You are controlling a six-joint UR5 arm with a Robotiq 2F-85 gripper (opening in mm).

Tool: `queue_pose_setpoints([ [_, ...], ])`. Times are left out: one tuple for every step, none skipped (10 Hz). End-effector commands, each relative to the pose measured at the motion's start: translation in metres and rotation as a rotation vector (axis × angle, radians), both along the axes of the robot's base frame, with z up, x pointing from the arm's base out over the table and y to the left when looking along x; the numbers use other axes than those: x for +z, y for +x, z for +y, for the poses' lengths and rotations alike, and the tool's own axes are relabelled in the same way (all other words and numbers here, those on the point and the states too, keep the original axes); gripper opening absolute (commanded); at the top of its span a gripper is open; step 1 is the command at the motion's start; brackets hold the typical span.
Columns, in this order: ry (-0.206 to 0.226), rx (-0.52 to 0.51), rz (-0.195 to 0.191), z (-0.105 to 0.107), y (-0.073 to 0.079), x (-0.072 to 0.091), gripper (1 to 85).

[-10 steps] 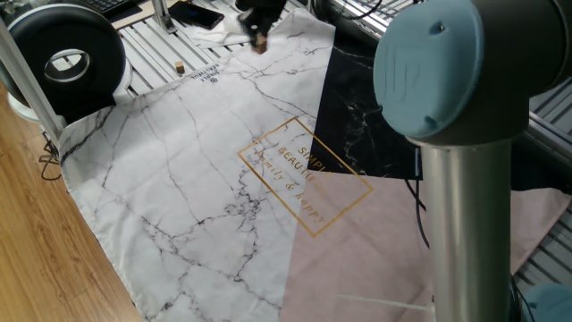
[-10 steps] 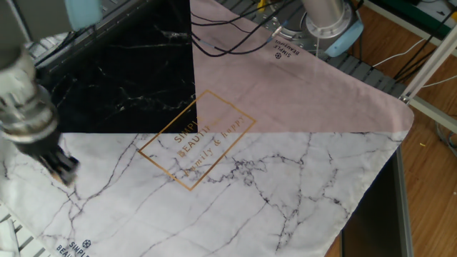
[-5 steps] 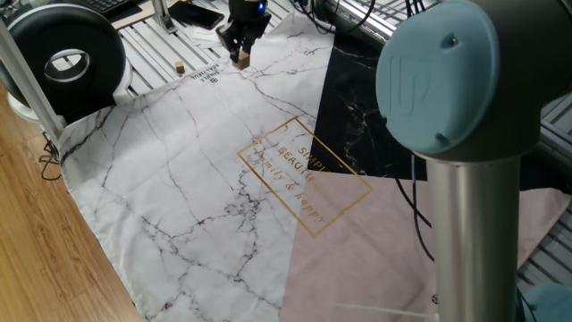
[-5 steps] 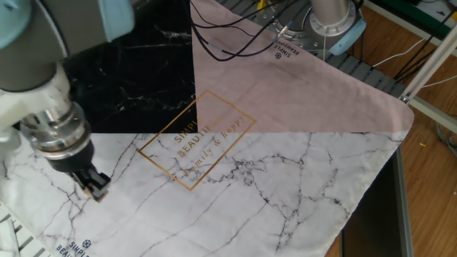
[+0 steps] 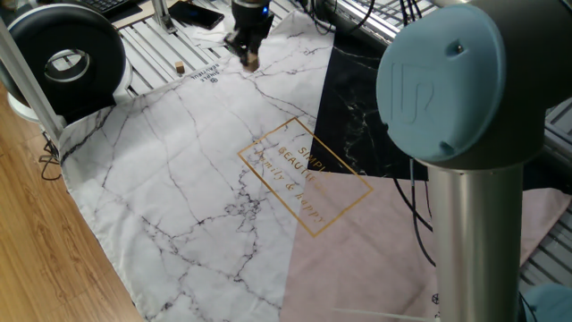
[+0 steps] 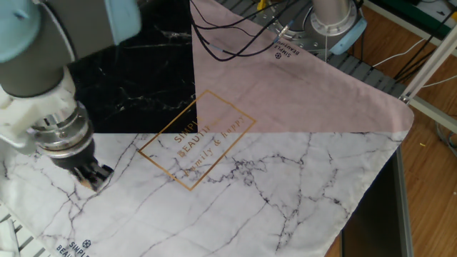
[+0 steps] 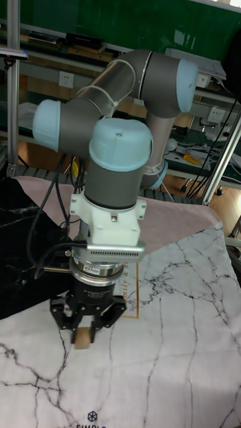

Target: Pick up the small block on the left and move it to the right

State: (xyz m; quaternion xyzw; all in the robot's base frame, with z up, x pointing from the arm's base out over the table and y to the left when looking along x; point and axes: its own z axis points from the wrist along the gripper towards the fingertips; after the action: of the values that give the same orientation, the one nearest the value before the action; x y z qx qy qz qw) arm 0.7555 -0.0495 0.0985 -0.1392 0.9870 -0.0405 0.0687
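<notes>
Your end effector (image 7: 83,332) grips the small block (image 7: 82,338) just above the white marble part of the cloth (image 6: 285,178). The cloth's gold frame (image 5: 305,175) reads "SIMPLE BEAUTY"; a second tiny block (image 5: 180,66) sits by the cloth's edge.

Two high views face across the cloth (image 5: 197,179) oppositely; the tall one looks down at a slant, close

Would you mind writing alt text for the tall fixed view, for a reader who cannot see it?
A UR5 arm's gripper points straight down, shut on a small tan block just above a marble-print cloth. Behind it are shelves and cables.
</notes>
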Motion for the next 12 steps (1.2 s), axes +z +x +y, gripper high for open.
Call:
queue_pose_setpoints([
  [-0.089, 0.117, -0.014, -0.019, 0.006, 0.004, 0.7],
  [-0.098, 0.107, -0.008, -0.021, 0.004, 0.005, 0.7],
  [-0.062, 0.098, -0.002, -0.013, 0.002, 0.003, 0.7],
  [-0.046, 0.081, 0.001, -0.009, 0.001, 0.003, 0.7],
  [-0.025, 0.040, 0.005, 0.018, 0.000, 0.000, 0.7],
  [-0.007, -0.002, -0.005, 0.057, -0.001, -0.007, 0.7],
  [0.027, -0.032, -0.005, 0.095, -0.007, -0.016, 0.7],
  [0.053, -0.056, -0.014, 0.117, -0.008, -0.017, 0.7],
  [0.106, -0.095, -0.006, 0.144, -0.014, -0.014, 0.7],
  [0.113, -0.137, -0.005, 0.161, -0.017, -0.010, 0.7],
  [0.120, -0.175, -0.010, 0.181, -0.017, -0.003, 0.7],
  [0.156, -0.204, -0.011, 0.205, -0.017, 0.007, 0.7],
])
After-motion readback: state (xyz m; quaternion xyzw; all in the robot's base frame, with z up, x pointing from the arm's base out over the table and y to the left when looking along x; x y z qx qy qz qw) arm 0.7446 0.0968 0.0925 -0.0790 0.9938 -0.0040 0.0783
